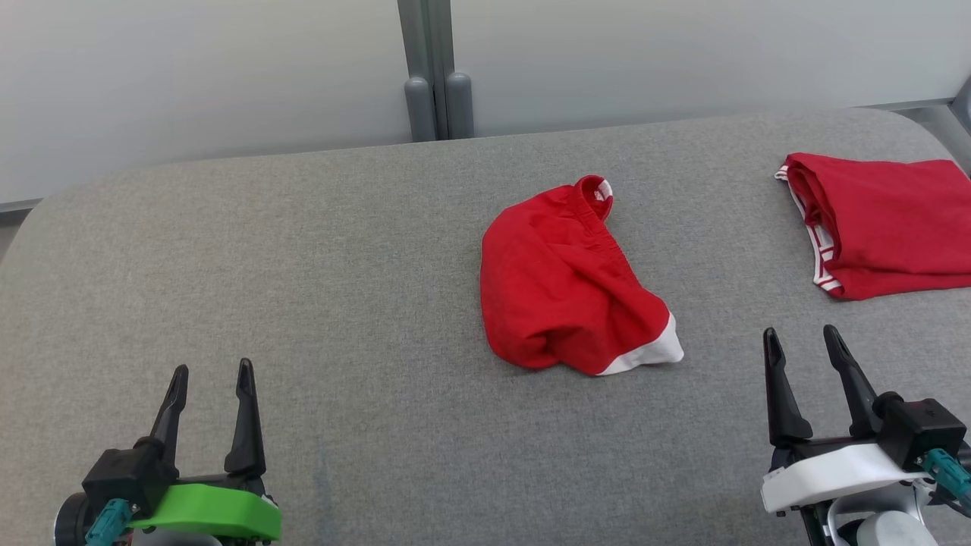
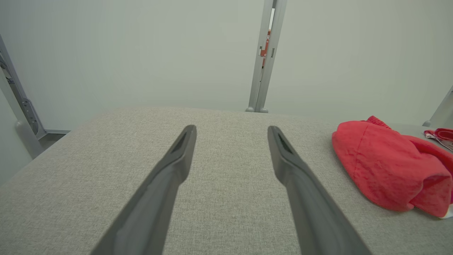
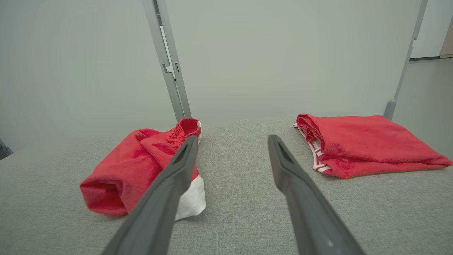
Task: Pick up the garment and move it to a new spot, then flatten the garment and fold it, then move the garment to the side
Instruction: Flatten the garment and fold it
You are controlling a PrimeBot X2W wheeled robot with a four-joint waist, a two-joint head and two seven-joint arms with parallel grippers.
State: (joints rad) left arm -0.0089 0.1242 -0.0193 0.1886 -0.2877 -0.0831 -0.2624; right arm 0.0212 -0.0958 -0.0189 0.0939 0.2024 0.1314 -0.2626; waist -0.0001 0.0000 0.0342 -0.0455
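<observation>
Crumpled garment red, white hem; folded garment red, white-striped trim; table grey.

Grey table: garment (crumpled), perhaps shorts

My left gripper, fingers spread wide over the grey fabric surface; crumpled red garment lying at the view's right, apart from them; grey post behind

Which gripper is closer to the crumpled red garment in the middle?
Right. The right gripper sits just right of the crumpled garment; the left gripper is far off to its left.
</observation>
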